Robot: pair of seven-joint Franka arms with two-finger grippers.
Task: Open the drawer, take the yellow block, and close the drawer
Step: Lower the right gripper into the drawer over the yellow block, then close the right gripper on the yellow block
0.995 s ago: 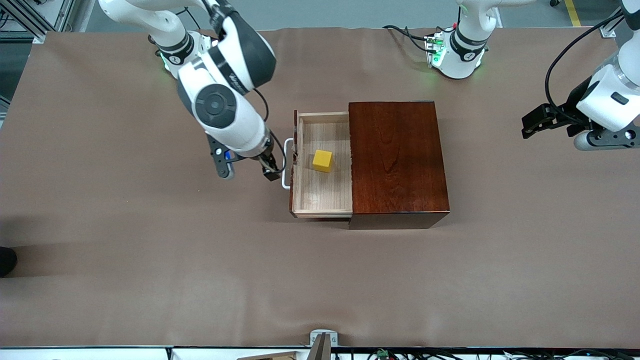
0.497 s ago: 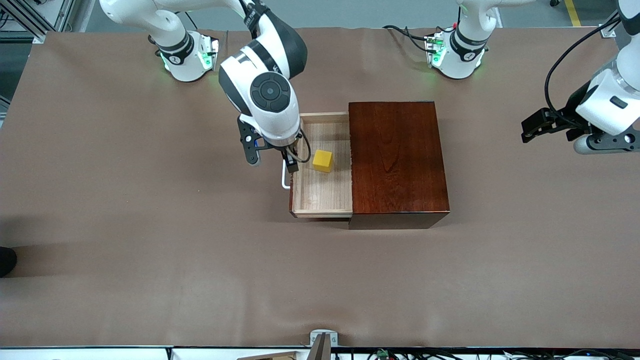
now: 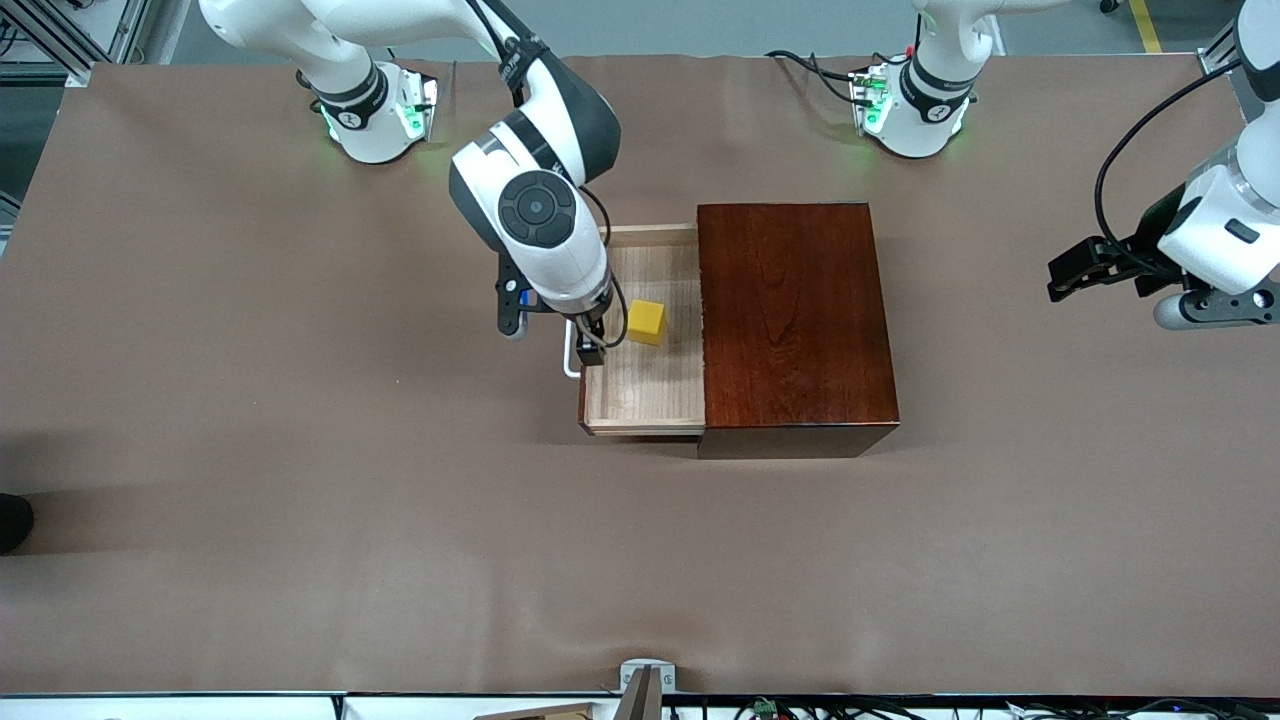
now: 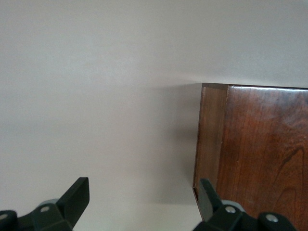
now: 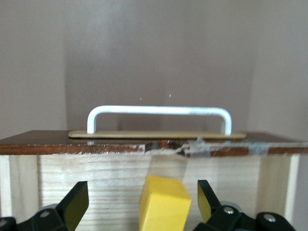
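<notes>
The drawer [image 3: 645, 375] is pulled out of the dark reddish-brown glossy wooden box [image 3: 793, 320], toward the right arm's end of the table. It's a pale-wood tray with visible grain on the floor and walls, and a white U-shaped bar handle [image 3: 570, 358] on its dark front panel. In the right wrist view the handle [image 5: 159, 118] sits on a thin tan backing strip, and the top edge of the front panel looks chipped in the middle, with a bit of tape stuck there.

The yellow block [image 3: 646, 322] sits inside the drawer on its floor, just beside the box's opening. It's a small plain bright-yellow cube, no markings – way smaller than the box. It sits turned a bit, so one vertical edge faces the right wrist camera [image 5: 164, 209].

The right gripper [image 3: 553, 335] hangs over the drawer's front panel and handle, fingers spread wide with nothing in them. From its wrist camera the cube sits between the two dark fingertips [image 5: 74, 202].

The left gripper [image 3: 1098, 268] waits in the air over the brown table cover [image 3: 300, 520] at the left arm's end, well apart from the box. Its fingers are spread wide too – holding nothing, and one corner of the box [image 4: 260, 149] shows in its wrist view.
</notes>
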